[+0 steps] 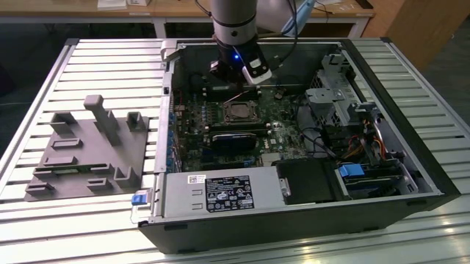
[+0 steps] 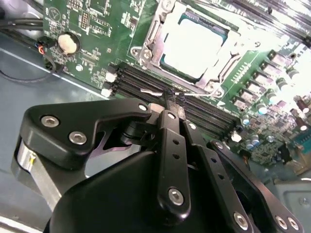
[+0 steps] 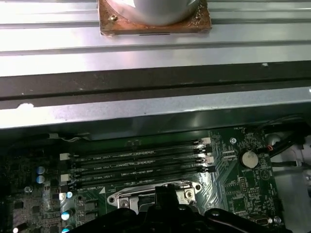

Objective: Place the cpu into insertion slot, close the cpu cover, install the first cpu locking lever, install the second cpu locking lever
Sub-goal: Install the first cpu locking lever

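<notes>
The cpu lies flat in the insertion slot on the green motherboard, its silver top showing through the window of the cpu cover, which lies down over it. In the exterior view the cpu sits mid-board, just in front of my gripper. My gripper is shut, its black fingertips meeting at a thin metal lever rod along the socket's edge. I cannot tell whether the rod is pinched. In the first wrist view the gripper stands against the socket frame.
Long black memory slots run beside the socket under the fingers. A coin cell lies nearby. The case walls, drive cage, cables and power supply hem in the board. A grey fixture lies at the exterior view's left.
</notes>
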Tool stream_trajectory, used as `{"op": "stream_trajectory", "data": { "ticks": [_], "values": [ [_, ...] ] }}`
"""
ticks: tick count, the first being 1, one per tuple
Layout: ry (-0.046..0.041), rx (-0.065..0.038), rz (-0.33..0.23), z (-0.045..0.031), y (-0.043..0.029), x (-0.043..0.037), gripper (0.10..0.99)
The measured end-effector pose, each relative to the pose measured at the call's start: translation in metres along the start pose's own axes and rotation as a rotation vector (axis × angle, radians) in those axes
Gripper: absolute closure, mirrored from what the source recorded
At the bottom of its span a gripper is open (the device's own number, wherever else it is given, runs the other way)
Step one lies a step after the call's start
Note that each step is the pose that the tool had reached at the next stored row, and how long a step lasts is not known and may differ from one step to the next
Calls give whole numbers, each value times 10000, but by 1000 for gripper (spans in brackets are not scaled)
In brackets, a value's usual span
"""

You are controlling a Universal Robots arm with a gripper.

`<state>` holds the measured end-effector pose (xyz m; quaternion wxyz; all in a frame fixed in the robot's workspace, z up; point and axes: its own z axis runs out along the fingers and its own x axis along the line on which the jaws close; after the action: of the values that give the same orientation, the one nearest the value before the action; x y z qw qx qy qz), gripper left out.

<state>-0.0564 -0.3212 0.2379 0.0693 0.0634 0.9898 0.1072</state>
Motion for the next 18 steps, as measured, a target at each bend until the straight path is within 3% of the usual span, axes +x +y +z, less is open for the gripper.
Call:
{"op": "stream_trajectory", "data": {
  "ticks": [6,18],
  "values": [
    [-49,172,-34,57,-7,8,984],
    [-49,178,-34,115,19,20,984]
  ]
}}
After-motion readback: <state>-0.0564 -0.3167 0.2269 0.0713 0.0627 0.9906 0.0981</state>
